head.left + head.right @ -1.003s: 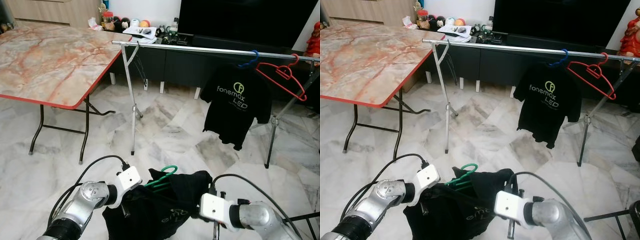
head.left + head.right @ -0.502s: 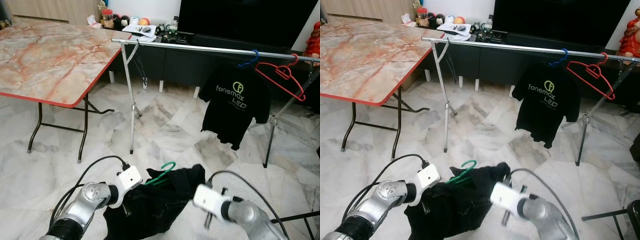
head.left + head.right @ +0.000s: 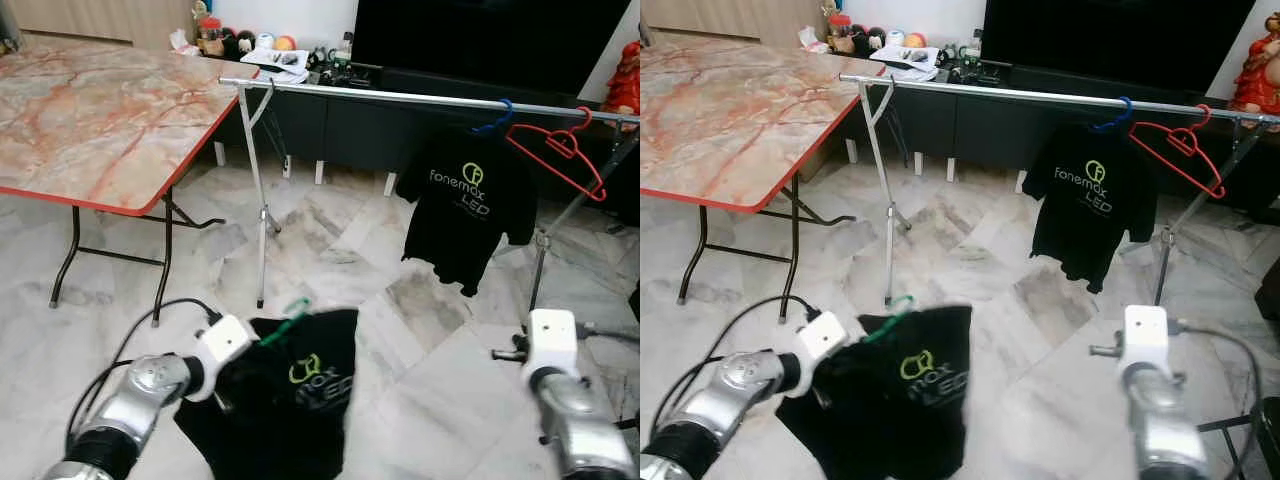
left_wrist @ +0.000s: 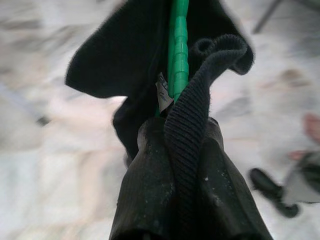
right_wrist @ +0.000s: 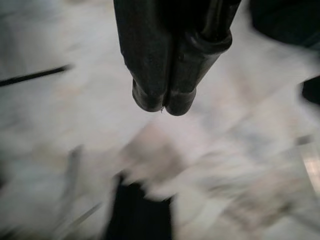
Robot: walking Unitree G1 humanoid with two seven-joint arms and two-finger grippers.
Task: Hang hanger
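Observation:
A green hanger carries a black T-shirt with a green logo, hanging low at the left above the marble floor. In the left wrist view, my left gripper is shut on the green hanger together with the shirt's collar. My right arm is off to the right, apart from the shirt. My right gripper has its fingers pressed together on nothing. The silver clothes rail runs across the room ahead, well above the held hanger.
On the rail hang a black printed shirt on a blue hanger and a bare red hanger. A marble-topped folding table stands at the left. The rail's legs and a dark TV cabinet lie ahead.
My right arm has swung away to the right, off the shirt. The shirt, bunched between both grippers before, now hangs flat from the left gripper with its logo showing.

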